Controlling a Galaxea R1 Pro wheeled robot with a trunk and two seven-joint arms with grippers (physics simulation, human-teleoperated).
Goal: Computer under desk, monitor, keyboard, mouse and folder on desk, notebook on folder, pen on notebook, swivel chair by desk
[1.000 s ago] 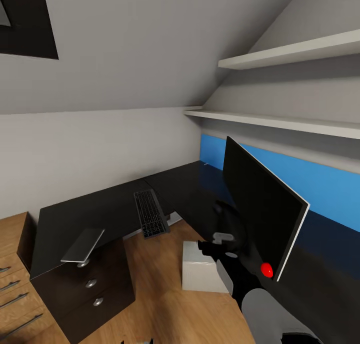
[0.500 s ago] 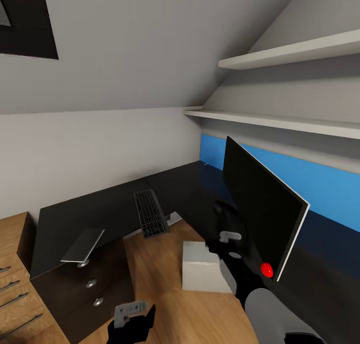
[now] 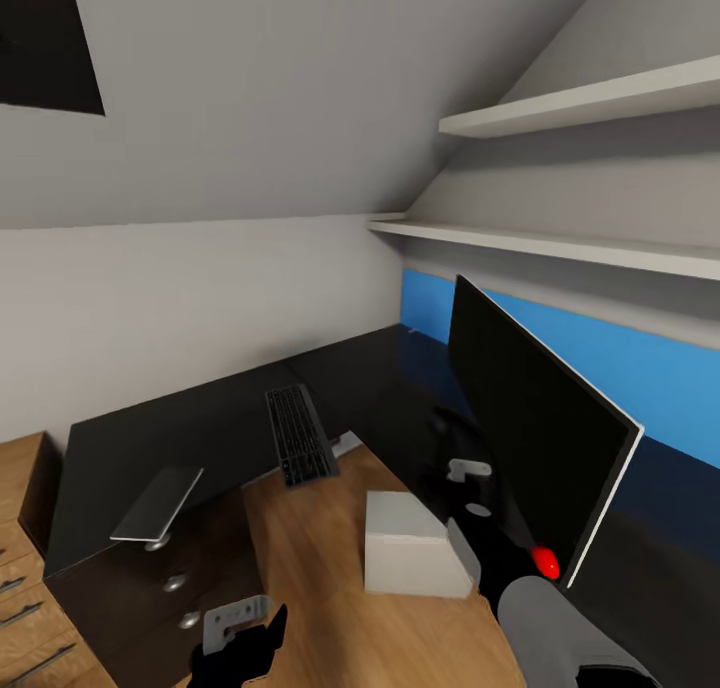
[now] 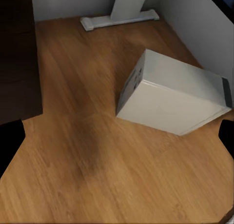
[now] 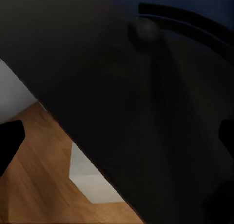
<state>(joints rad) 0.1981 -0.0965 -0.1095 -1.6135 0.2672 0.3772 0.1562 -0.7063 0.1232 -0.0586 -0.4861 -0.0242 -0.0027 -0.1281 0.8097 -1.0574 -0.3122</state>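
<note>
The black-topped desk (image 3: 210, 433) runs along both walls in an L. On it the keyboard (image 3: 300, 433) lies near the inner corner, and the monitor (image 3: 530, 418) stands at the right. The light grey computer (image 3: 410, 548) (image 4: 170, 94) sits on the wood floor beside the desk's edge. My right gripper (image 3: 452, 446) (image 5: 117, 138) hovers open over the desk in front of the monitor; its wrist view shows a small dark rounded thing (image 5: 144, 31), perhaps the mouse, by the curved black stand (image 5: 195, 24). My left gripper (image 3: 250, 636) (image 4: 117, 136) hangs open and empty above the floor, facing the computer.
A thin flat grey slab (image 3: 160, 501) overhangs the desk corner above the black drawer unit (image 3: 160, 588). Wooden drawers (image 3: 20, 588) stand at far left. White wall shelves (image 3: 560, 243) and a blue wall panel (image 3: 600, 353) sit above the monitor. A white desk leg (image 4: 126, 9) stands behind the computer.
My left gripper has come up into the head view at the bottom. The right gripper has edged right along the desk. The head view has shifted slightly.
</note>
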